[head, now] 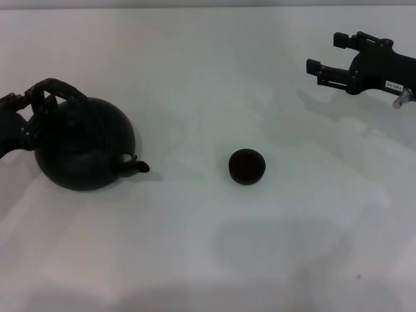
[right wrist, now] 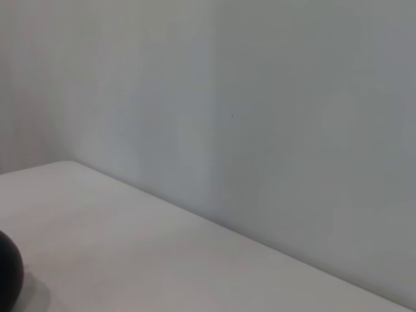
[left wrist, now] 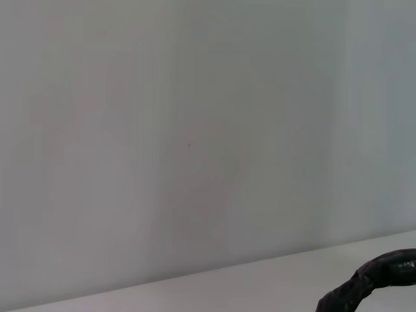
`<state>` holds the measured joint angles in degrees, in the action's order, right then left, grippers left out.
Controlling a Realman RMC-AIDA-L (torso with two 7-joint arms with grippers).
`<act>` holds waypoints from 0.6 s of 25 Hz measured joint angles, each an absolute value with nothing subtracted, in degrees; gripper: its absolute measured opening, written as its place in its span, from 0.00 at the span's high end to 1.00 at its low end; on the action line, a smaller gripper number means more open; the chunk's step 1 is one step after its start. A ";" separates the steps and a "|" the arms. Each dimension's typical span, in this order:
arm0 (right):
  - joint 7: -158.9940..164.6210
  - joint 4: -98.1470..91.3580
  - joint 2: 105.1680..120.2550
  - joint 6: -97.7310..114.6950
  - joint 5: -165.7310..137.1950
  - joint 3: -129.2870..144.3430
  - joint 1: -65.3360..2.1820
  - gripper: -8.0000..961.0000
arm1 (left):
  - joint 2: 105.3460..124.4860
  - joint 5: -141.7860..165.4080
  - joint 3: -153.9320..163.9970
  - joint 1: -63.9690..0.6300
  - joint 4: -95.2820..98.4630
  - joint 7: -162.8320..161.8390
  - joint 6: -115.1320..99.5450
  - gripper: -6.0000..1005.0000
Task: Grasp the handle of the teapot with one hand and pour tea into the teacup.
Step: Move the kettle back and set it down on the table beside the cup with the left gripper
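We see the teapot (head: 83, 144) as a large, squat, round black body standing on the white table (head: 208, 260) at our left, its short spout (head: 138, 166) pointing toward the middle. The handle (head: 55, 91), a thick dark arch with a rough wrapped look, loops over the top. Our left gripper (head: 29, 107) sits at the far-left edge right against that handle; we cannot tell whether it is clamped on it. In the left wrist view only a curved piece of the handle (left wrist: 374, 283) shows. The teacup (head: 246, 166), tiny, round and black, stands apart from the spout, with bare table between them. Our right gripper (head: 325, 55) hangs at the upper right, fingers spread apart, well clear of the cup. Bare white surface lies all around both vessels.
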<state>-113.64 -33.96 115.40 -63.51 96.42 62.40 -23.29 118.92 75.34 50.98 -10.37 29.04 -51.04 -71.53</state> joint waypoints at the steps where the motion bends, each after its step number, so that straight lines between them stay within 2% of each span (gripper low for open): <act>1: -113.64 -33.95 115.40 -63.50 96.42 62.40 -23.29 0.12 | 118.92 75.34 50.98 -10.37 29.05 -51.04 -71.55 0.76; 7: -113.64 -33.92 115.40 -63.49 96.42 62.40 -23.28 0.12 | 118.91 75.20 50.97 -10.17 29.31 -50.72 -72.19 0.62; 12: -113.64 -33.92 115.40 -63.46 96.44 62.40 -23.22 0.12 | 118.92 74.94 50.87 -9.54 29.88 -50.66 -73.75 0.40; 15: -113.64 -33.92 115.40 -63.46 96.46 62.40 -23.20 0.12 | 118.92 74.91 50.87 -8.44 30.98 -50.56 -74.74 0.33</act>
